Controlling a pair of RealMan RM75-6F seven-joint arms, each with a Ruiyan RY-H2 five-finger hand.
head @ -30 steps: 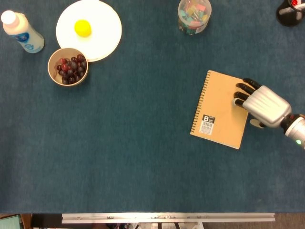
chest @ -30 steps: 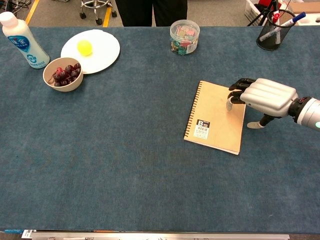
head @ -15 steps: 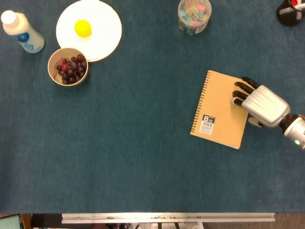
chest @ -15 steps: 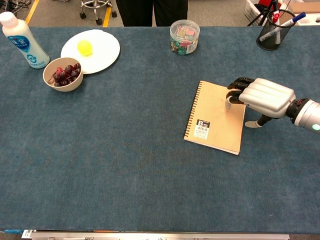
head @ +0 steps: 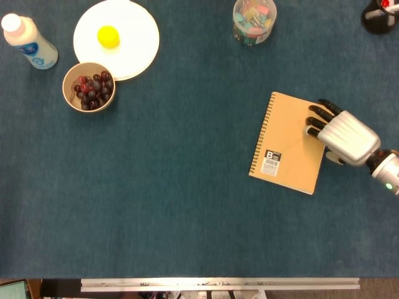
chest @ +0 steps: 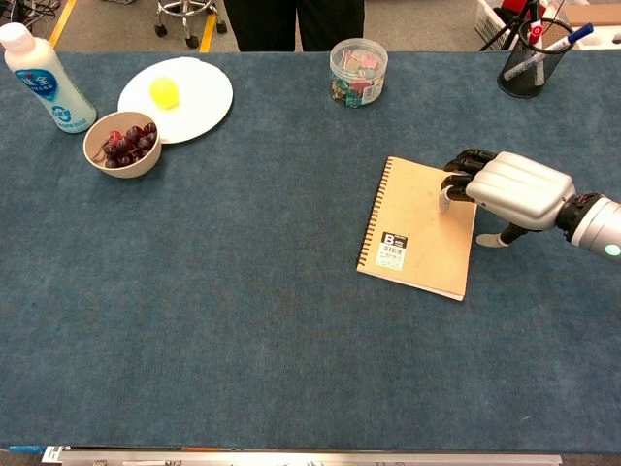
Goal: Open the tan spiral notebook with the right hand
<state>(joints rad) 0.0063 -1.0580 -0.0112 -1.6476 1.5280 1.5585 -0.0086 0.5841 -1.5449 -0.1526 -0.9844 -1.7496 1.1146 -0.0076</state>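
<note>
The tan spiral notebook (head: 283, 140) (chest: 417, 218) lies closed and flat on the blue table, right of the middle, with its wire binding on the left and a barcode label near the lower left. My right hand (head: 343, 136) (chest: 514, 186) reaches in from the right over the notebook's right edge. Its dark fingertips (head: 313, 121) (chest: 448, 194) rest on the cover near the upper right corner. The thumb lies on the table just beside that edge. The cover is not lifted. My left hand shows in neither view.
At the far left stand a white plate (head: 134, 37) with a yellow fruit, a bowl (head: 65, 87) of dark grapes and a white bottle (head: 28, 41). A clear jar of clips (head: 254, 20) is behind the notebook, and a black pen holder (chest: 532, 60) is at the far right corner.
My right hand has stayed almost in place over the notebook's right edge. The notebook has not moved and stays closed.
</note>
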